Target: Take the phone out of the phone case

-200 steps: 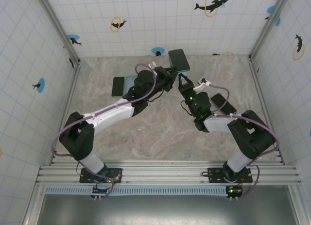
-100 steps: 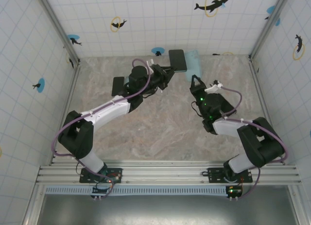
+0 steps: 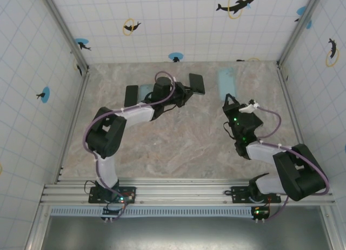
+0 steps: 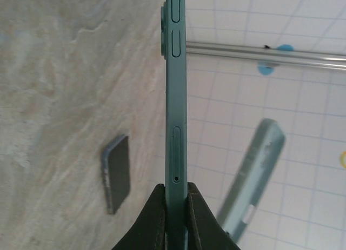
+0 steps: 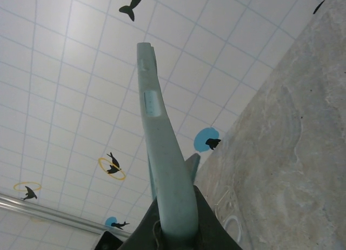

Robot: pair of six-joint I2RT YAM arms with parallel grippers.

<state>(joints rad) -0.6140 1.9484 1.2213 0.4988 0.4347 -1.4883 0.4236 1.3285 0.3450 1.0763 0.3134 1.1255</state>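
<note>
Phone: it is out of its case and held clear of the table. The left gripper is clenched on it, and the wrist view shows the two fingers pinching the flat faces at the near end. The phone's long axis runs straight out from the fingers, with the thin edge and side buttons facing the camera. The right gripper is likewise clamped, on the pale teal phone case. It holds the case edge-on at one end, and the rest of the case extends away from the fingers toward the back wall. From above, the phone lies to the left of the case. The two are apart with open table between them, each nearer its own arm and both over the far half of the surface. Judgement: the separation appears complete, and what remains is most likely to set each item down. That move turns on keeping this gap, so neither arm should swing inward. Count: two grippers, both occupied. Three phones are in view, one held, one dark phone lying flat on the table beside the left arm and another partly hidden under the right arm. There is one case in hand, plus one pale blue flat piece just beside the left lying phone. Whether that piece is a second case cannot be told.
</note>
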